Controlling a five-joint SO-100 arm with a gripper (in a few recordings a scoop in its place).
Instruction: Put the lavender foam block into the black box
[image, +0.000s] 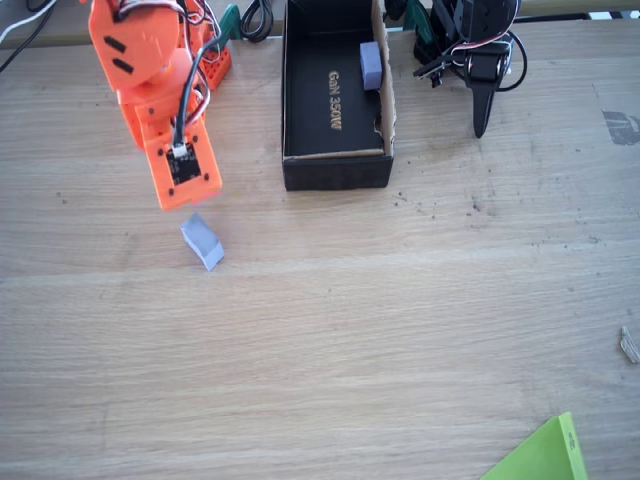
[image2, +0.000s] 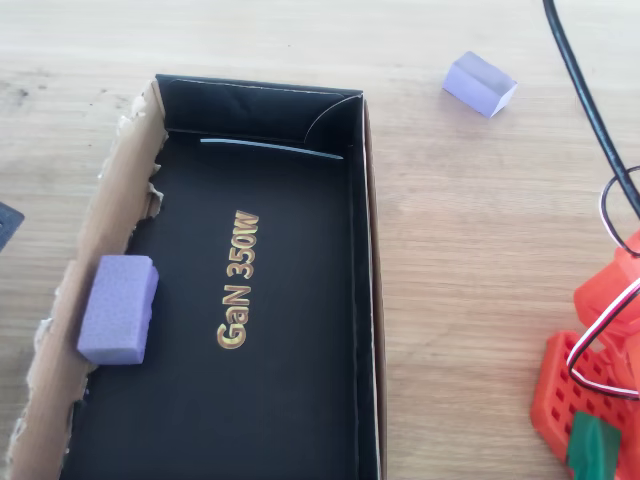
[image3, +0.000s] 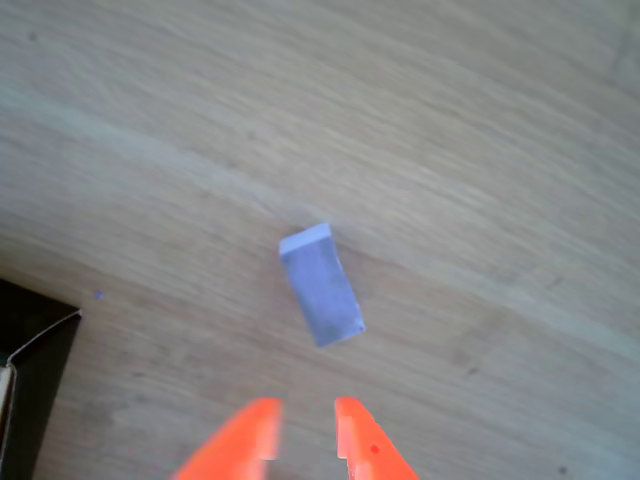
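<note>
The tool (image3: 303, 440) hung over the table (image: 400, 330) with its fingers a little apart and empty, the lavender foam block (image3: 320, 285) lying loose at its twelve o'clock in the fixed view. A good grasp would likely straddle its narrow sides. Two lavender blocks were visible: this one and another (image2: 118, 310) inside the one black box (image2: 365, 300).

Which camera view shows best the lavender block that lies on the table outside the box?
The fixed view: the lavender foam block lies large and unobstructed on the wooden table, just ahead of the claw. The overhead view shows it small, below the orange arm. The wrist view shows it whole but near the upper edge, right of the black box.
</note>
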